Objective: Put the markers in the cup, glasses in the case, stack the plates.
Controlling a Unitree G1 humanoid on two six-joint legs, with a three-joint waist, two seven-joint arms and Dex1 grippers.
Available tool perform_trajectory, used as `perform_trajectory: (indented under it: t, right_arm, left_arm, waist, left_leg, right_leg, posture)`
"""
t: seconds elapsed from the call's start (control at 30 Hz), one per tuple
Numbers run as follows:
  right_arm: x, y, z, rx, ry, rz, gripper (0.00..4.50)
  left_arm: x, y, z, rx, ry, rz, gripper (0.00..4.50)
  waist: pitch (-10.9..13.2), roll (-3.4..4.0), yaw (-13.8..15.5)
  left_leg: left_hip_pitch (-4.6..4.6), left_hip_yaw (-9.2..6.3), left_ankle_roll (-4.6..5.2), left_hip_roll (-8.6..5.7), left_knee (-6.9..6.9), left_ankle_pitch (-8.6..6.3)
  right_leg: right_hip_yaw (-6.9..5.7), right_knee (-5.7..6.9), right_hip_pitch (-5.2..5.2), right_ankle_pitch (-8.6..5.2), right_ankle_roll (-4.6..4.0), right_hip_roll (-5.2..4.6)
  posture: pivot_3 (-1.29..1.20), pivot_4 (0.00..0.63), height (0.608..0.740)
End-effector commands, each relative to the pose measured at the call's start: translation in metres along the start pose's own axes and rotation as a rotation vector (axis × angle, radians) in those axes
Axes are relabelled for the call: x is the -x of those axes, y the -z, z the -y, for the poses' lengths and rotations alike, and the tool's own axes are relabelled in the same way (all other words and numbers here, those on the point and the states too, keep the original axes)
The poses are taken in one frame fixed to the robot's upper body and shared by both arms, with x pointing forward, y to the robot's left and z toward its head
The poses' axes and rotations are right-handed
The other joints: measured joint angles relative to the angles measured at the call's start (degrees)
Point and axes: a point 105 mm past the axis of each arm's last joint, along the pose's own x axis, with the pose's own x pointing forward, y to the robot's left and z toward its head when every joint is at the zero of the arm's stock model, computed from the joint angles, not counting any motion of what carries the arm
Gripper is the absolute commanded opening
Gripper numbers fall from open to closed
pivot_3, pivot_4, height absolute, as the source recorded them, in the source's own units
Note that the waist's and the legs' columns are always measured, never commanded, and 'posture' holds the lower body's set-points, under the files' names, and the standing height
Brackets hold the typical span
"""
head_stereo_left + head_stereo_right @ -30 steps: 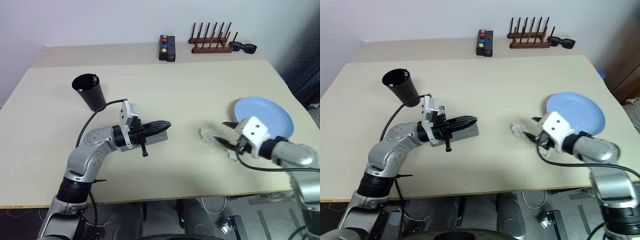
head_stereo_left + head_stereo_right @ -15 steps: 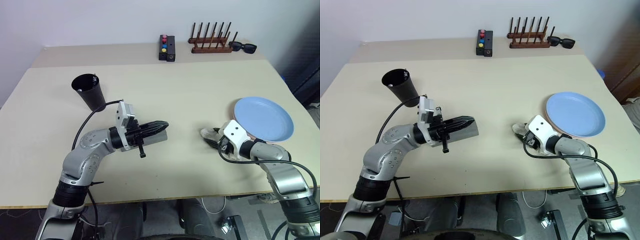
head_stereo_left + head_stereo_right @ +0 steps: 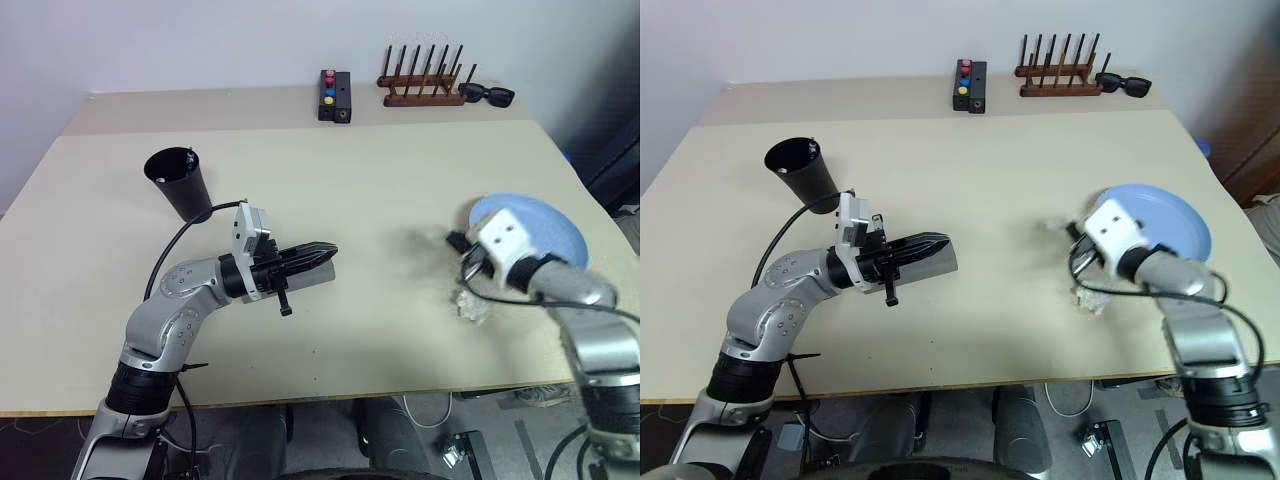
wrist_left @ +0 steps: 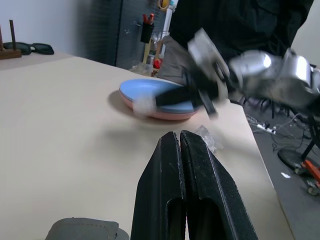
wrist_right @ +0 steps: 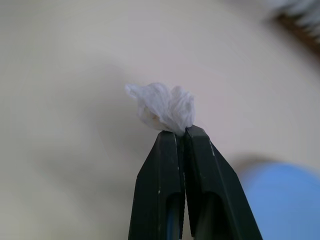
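Two grippers: left (image 4: pixel 179 137) shut, empty; right (image 5: pixel 181 131) pinching a white wad (image 5: pixel 162 106).
Risk: we fear the wad slips, the nip being thin.

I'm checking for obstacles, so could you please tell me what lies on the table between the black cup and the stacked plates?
In the left eye view, the left gripper, over the grey case, lies between the cup and the plates.

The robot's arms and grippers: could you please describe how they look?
Both arms have silver-grey rounded shells with black joints. Each wrist carries a white boxy camera block and a looping black cable. The left gripper and right gripper each have two tapered matte black fingers.
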Motion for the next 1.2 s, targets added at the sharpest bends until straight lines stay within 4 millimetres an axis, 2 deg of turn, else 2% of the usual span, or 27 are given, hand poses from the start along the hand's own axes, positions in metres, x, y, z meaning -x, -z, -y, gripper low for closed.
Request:
perform_trajectory:
  t: [0.03,0.1,0.2,0.3,0.47,0.53,0.67,0.73,0.77,0.83,0.93,1.07,1.2]
  right_arm:
    - [0.018,0.025,0.046,0.049,0.182,-0.132,0.03]
    - [0.023,0.042,0.055,0.067,0.214,-0.204,0.03]
    - [0.026,0.056,0.058,0.056,0.226,-0.247,0.03]
    - [0.026,0.061,0.056,0.04,0.219,-0.255,0.98]
    - [0.03,0.055,0.063,0.055,0.252,-0.215,3.46]
    - [0.032,0.052,0.065,0.051,0.256,-0.192,3.46]
    - [0.042,0.031,0.052,-0.067,0.155,-0.021,3.46]
    - [0.048,0.024,0.037,-0.158,0.055,0.028,3.46]
    - [0.052,0.022,0.02,-0.191,-0.036,0.037,3.46]
    - [0.06,0.025,-0.009,-0.237,-0.176,0.018,3.46]
    - [0.066,0.033,-0.036,-0.281,-0.27,-0.038,3.46]
    - [0.067,0.049,-0.056,-0.284,-0.306,-0.11,3.46]
    - [0.063,0.063,-0.057,-0.289,-0.275,-0.153,3.46]
  left_arm:
    - [-0.002,-0.006,0.002,-0.031,0.016,0.025,0.05]
    - [-0.004,-0.006,0.001,-0.033,0.017,0.026,0.05]
    - [-0.004,-0.006,0.001,-0.035,0.018,0.028,0.05]
    - [-0.003,-0.005,0.0,-0.037,0.013,0.027,0.05]
    - [-0.003,-0.005,0.001,-0.036,0.01,0.026,0.05]
    - [-0.003,-0.005,0.002,-0.036,0.009,0.026,0.05]
    - [-0.004,-0.005,0.002,-0.034,0.008,0.025,0.05]
    - [-0.004,-0.005,0.002,-0.033,0.009,0.025,0.05]
    - [-0.005,-0.006,0.002,-0.032,0.01,0.026,0.05]
    - [-0.006,-0.006,0.003,-0.03,0.014,0.028,0.05]
    - [-0.007,-0.007,0.003,-0.028,0.018,0.028,0.05]
    - [-0.008,-0.007,0.004,-0.025,0.022,0.028,0.05]
    - [-0.008,-0.009,0.004,-0.026,0.023,0.027,0.05]
  waist:
    - [0.0,-0.01,0.2]
    - [0.0,-0.01,0.2]
    - [0.0,0.03,-0.2]
    - [0.0,0.06,-0.5]
    - [0.0,0.06,-0.2]
    - [0.0,0.06,-0.1]
    - [0.0,0.06,0.0]
    - [0.0,0.06,0.0]
    - [0.0,0.06,0.0]
    - [0.0,0.05,0.0]
    - [0.0,0.06,0.0]
    - [0.0,0.06,-0.1]
    - [0.0,0.06,0.0]
  left_leg:
    - [0.0,0.0,0.0,0.0,0.0,0.0]
    - [-0.02,0.0,0.0,-0.01,0.0,0.0]
    - [-0.01,0.02,0.0,-0.01,-0.01,0.0]
    - [0.04,0.04,0.01,0.0,-0.03,0.0]
    - [0.0,0.04,0.01,0.0,0.0,0.0]
    - [0.0,0.03,0.01,0.0,0.01,0.0]
    - [-0.01,0.03,0.01,-0.01,0.0,0.0]
    - [0.0,0.02,0.02,0.0,-0.01,-0.01]
    - [0.0,0.01,0.02,0.0,-0.01,-0.01]
    - [0.02,0.0,0.03,0.01,-0.02,-0.02]
    - [0.01,0.0,0.04,0.01,0.02,-0.02]
    - [0.03,0.03,0.04,0.01,0.09,-0.03]
    - [0.01,0.03,0.04,0.01,0.08,-0.03]
  right_leg:
    - [0.0,-0.01,0.01,0.0,-0.01,0.0]
    - [0.0,-0.05,0.01,0.0,-0.01,0.0]
    - [0.0,-0.04,0.01,0.0,-0.02,-0.01]
    - [0.01,-0.01,0.0,0.01,-0.01,0.0]
    - [0.01,-0.01,0.0,0.0,0.0,0.0]
    - [0.01,-0.01,0.0,0.0,0.0,0.0]
    - [0.01,-0.03,0.02,0.0,0.01,0.0]
    - [0.01,-0.03,0.02,0.0,0.01,0.0]
    - [0.01,-0.02,0.02,0.0,0.01,0.0]
    - [0.01,-0.01,0.02,-0.01,0.02,0.0]
    - [0.01,-0.03,0.05,-0.07,0.11,0.0]
    - [0.01,-0.03,0.07,-0.12,0.18,-0.01]
    - [0.01,-0.04,0.06,-0.12,0.18,-0.01]
  posture:
    - [0.0,0.15,0.739]
    - [0.0,0.15,0.739]
    - [0.0,0.15,0.739]
    - [0.0,0.15,0.739]
    - [0.0,0.15,0.739]
    - [0.0,0.15,0.739]
    - [0.0,0.15,0.739]
    - [0.0,0.15,0.739]
    - [0.0,0.15,0.739]
    - [0.0,0.15,0.739]
    - [0.0,0.15,0.739]
    - [0.0,0.15,0.739]
    - [0.0,0.15,0.739]
